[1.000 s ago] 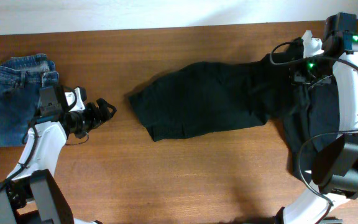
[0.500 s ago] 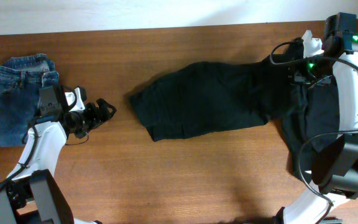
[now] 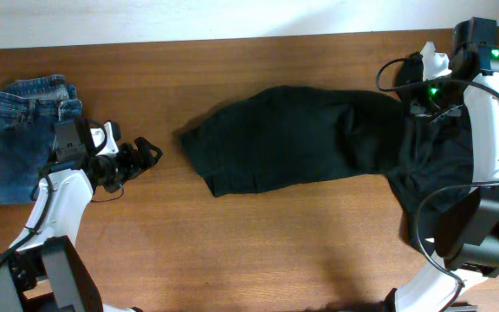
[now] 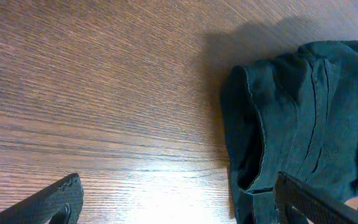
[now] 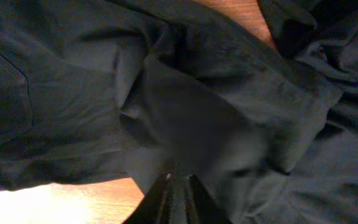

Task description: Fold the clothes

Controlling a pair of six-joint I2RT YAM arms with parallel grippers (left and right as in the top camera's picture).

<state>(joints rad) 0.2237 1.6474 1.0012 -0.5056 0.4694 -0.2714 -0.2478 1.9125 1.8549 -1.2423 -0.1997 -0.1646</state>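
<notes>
right claw (image 5: 174, 186): closed, empty, above the black garment's (image 3: 293, 139) right end | garment laid lengthwise along the counter (image 3: 258, 251), leftward from that claw | left claw (image 3: 144, 154): spread wide, empty, near garment's left end, apart | jeans (image 3: 16, 139): farthest left of garment

Even overhead light, table (image 4: 166, 186) glare, right wrist view dim with the clothes (image 5: 191, 130) blurred.

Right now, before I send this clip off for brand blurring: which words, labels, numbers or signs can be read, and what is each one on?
No readable text in any view.
The jeans: no patch or tag lettering can be made out from overhead.
The black garment: plain fabric, no print.
The green lights: plain lamps, not signs.
</notes>
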